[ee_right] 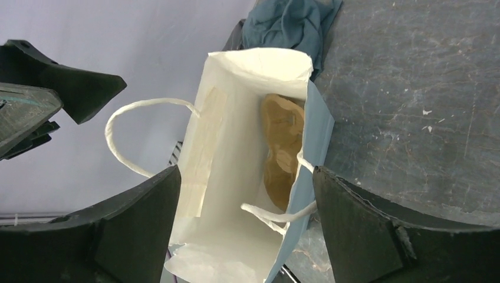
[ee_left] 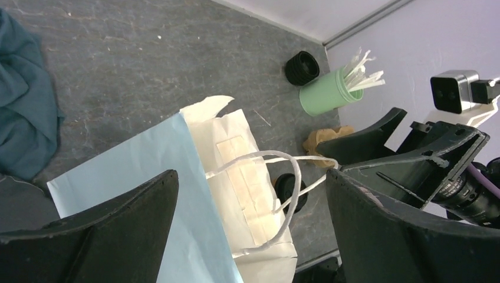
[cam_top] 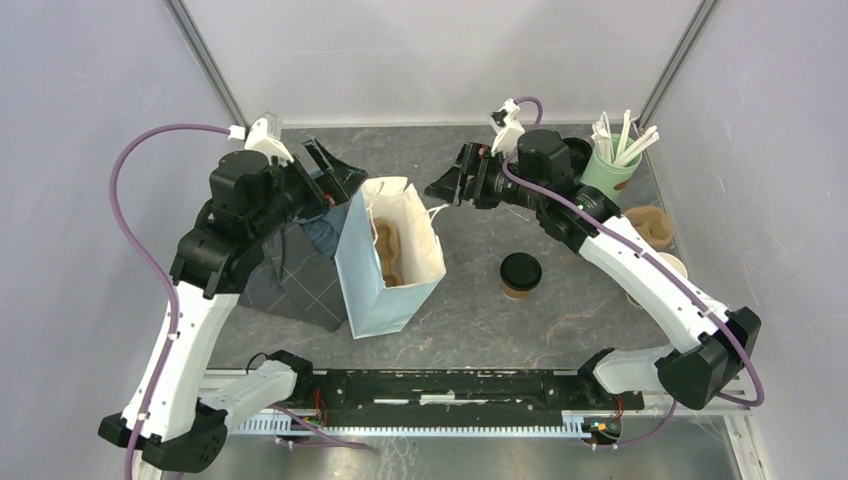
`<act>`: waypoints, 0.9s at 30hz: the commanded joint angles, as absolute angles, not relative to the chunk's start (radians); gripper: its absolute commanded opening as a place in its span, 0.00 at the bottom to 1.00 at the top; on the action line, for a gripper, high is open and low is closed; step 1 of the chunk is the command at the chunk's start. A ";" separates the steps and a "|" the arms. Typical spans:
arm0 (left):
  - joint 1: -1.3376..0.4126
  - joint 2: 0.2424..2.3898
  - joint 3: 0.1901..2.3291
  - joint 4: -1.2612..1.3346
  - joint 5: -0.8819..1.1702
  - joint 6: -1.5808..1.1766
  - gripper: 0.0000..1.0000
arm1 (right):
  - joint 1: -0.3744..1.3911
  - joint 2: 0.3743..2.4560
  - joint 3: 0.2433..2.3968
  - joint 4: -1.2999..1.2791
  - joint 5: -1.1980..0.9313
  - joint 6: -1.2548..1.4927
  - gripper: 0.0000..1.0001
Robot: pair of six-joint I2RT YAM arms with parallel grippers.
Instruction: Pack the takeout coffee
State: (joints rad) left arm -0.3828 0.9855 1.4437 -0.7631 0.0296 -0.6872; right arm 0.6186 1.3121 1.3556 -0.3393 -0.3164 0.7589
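**Desk:** What is shown from above?

**Caption:** Both sets of jaws are seen spread wide and empty. The left gripper (cam_top: 340,180) and right gripper (cam_top: 447,180) are poised on either side of the bag (cam_top: 375,290) mouth. The coffee (cam_top: 520,274) stands apart from the bag, back toward the right gripper's own base.

**Desk:** And from the left wrist?

**Caption:** The bag's rim is framed between the spread fingers. The coffee (ee_left: 286,187) is glimpsed beyond it, half hidden by a handle (ee_left: 289,177).

**Desk:** From the right wrist?

**Caption:** The bag is looked into from just ahead of the gripper, and a carrier (ee_right: 282,147) is lodged inside. No coffee is shown.

**Desk:** How is the step best done?

**Caption:** It is judged that the mouth should be steadied by the left gripper. The coffee would be fetched by the right, gripped below the lid, kept upright and lowered clear of the handles.
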 commanded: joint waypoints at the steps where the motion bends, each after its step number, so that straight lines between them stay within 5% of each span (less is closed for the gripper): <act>1: -0.380 0.996 1.403 -0.745 0.138 -0.668 1.00 | 0.648 1.355 1.406 -0.343 -0.322 0.718 0.87; 4: -0.382 1.010 1.397 -0.760 0.178 -0.687 1.00 | 0.669 1.365 1.410 -0.348 -0.322 0.725 0.69; 13: -0.399 0.999 1.386 -0.814 0.201 -0.671 1.00 | 0.712 1.376 1.455 -0.467 -0.219 0.599 0.76; 19: -0.493 1.051 1.445 -0.860 0.096 -0.618 0.99 | 0.734 1.378 1.462 -0.464 -0.182 0.567 0.51; 22: -0.569 1.099 1.489 -0.909 -0.037 -0.621 0.82 | 0.740 1.377 1.473 -0.462 -0.171 0.551 0.27; 27: -0.572 1.200 1.654 -0.964 -0.127 -0.573 0.19 | 0.739 1.344 1.574 -0.420 -0.215 0.486 0.01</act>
